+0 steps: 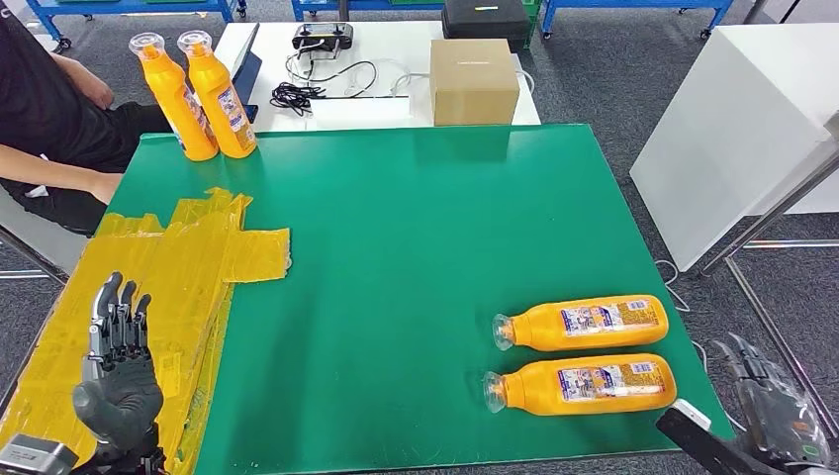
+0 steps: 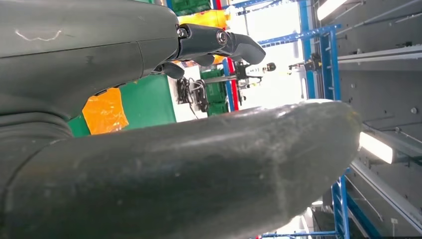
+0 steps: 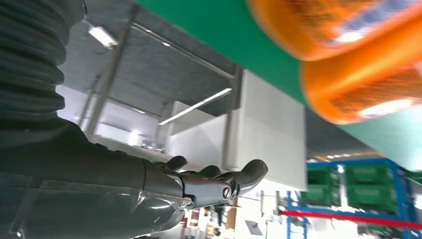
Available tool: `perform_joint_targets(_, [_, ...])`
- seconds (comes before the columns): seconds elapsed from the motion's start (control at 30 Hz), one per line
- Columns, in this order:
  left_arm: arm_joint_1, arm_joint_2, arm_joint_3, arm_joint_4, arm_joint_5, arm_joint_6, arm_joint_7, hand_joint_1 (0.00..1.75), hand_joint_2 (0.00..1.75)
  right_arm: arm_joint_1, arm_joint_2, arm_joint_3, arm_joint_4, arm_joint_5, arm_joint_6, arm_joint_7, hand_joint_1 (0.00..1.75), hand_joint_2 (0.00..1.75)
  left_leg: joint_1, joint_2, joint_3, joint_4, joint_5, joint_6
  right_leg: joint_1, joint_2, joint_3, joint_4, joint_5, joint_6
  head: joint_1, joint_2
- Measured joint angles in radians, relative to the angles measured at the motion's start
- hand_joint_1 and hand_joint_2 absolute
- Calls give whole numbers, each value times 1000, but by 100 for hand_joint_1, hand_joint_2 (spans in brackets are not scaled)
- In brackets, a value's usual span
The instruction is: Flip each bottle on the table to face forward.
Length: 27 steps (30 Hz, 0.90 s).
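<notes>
From the head view we see a green table [image 1: 416, 257] bearing four orange bottles. Two standing bottles [image 1: 203, 94] sit side by side at the far left corner, upright with a slight lean, clear caps up. Two lying bottles [image 1: 584, 351] rest on their sides near the right front corner, parallel and just apart, caps toward the table's middle and labels facing up. Whether any bottle is full, we cannot tell.

A patch of yellow tape [image 1: 188, 277] covers the left front of the table. The left hand [image 1: 119, 361] is raised over this patch, fingers extended upward and slightly apart, holding nothing. The right hand [image 1: 777, 411] sits beyond the right front corner of the table, near the lying bottles without touching them; its fingers are spread and it grips nothing.

The right wrist view adds the blurred bases of the lying bottles close to the camera, with the right hand's fingers [image 3: 244, 177] stretched out and free. The left wrist view shows the left hand's fingers [image 2: 234, 42] extended against the room beyond.

Past the table's far edge a white bench carries a closed cardboard box [image 1: 473, 81] and black cables [image 1: 317, 84]. A person [image 1: 49, 119] in black sits at the left.
</notes>
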Motion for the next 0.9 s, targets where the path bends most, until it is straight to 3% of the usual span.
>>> perform_joint_targets(0.27, [0, 2, 1, 1, 6, -6, 2, 0, 0, 2, -102, 216, 64, -87, -97, 83, 0, 175, 0, -1, 0, 0, 0, 0, 0, 0, 0, 0, 0, 0, 0, 0])
perform_joint_targets(0.6, [2, 2, 2, 1, 7, -7, 2, 0, 0, 12, -141, 292, 83, -112, -118, 87, 0, 175, 0, -1, 0, 0, 0, 0, 0, 0, 0, 0, 0, 0, 0, 0])
perform_joint_targets(0.9, [8, 2, 6, 1, 27, -28, 5, 0, 0, 83, -197, 336, 60, -145, -86, 128, 0, 175, 0, -1, -1, 0, 0, 0, 0, 0, -1, 0, 0, 0, 0, 0])
